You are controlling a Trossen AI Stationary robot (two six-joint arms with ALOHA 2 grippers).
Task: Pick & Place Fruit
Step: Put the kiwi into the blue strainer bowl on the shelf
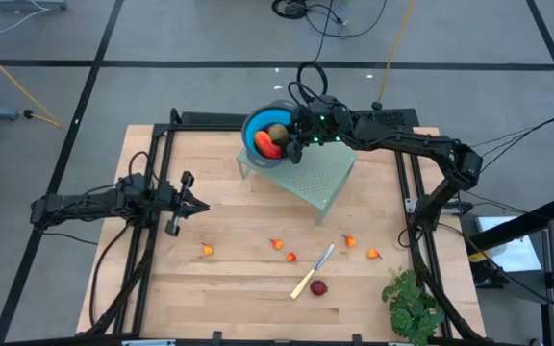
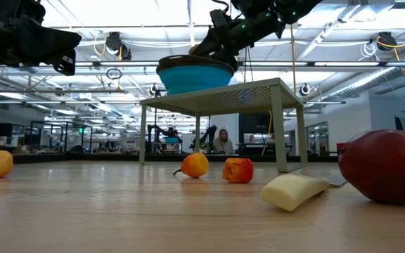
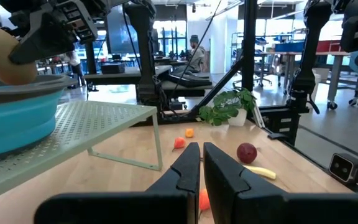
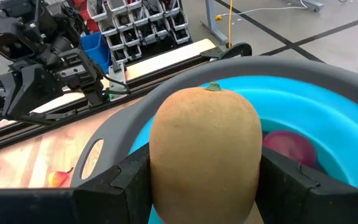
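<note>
One tan-orange oval fruit [image 4: 205, 155] is clamped between the right gripper [image 1: 299, 137]'s two fingers, held just above the blue bowl [image 1: 258, 154]. Below it inside the bowl lie a dark red ball [image 4: 289, 147], a longer red-orange piece [image 1: 268, 146] and another oval [image 1: 277, 132]. The bowl sits on a pale green perforated stand [image 1: 320, 178]. Well away from that gripper, on the wooden table [image 1: 229, 298], are tiny orange-red fruits [image 1: 207, 250], a second dark red ball [image 1: 318, 287] and a knife [image 1: 311, 272]. The left gripper [image 1: 200, 205] waits, fingers nearly together, holding nothing.
</note>
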